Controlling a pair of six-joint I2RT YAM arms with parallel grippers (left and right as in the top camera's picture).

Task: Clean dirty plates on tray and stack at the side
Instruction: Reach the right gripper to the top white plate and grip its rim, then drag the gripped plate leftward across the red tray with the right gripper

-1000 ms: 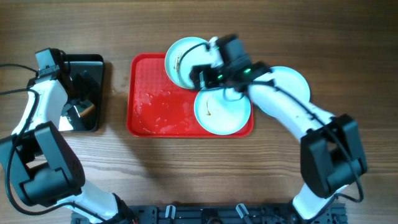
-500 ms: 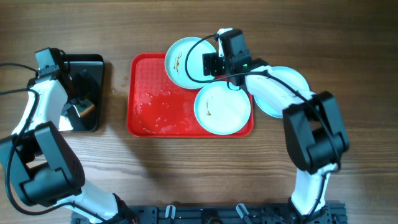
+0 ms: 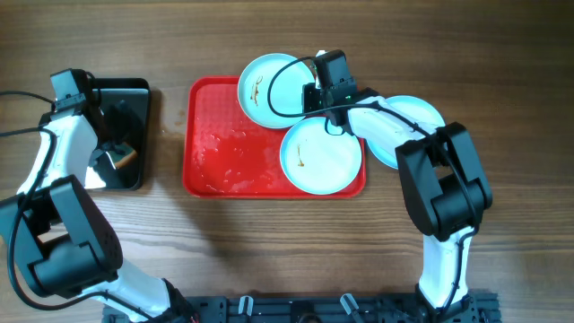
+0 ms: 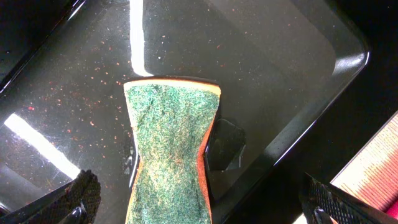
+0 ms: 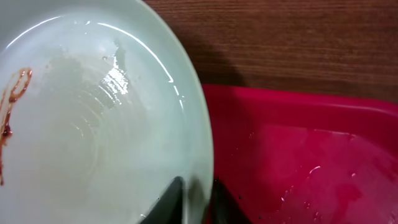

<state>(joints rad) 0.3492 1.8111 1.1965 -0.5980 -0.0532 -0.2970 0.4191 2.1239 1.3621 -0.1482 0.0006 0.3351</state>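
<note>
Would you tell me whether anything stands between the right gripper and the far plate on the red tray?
Nothing visible does. The right gripper grips the far plate by its rim, one finger on each face, above the red tray.

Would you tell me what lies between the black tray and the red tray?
Only bare wooden table lies between the black tray and the red tray, as the overhead view shows.

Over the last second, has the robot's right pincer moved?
Yes. The right pincer shifted toward the far right corner of the red plastic tray, onto the rim of a pale round plate.
</note>
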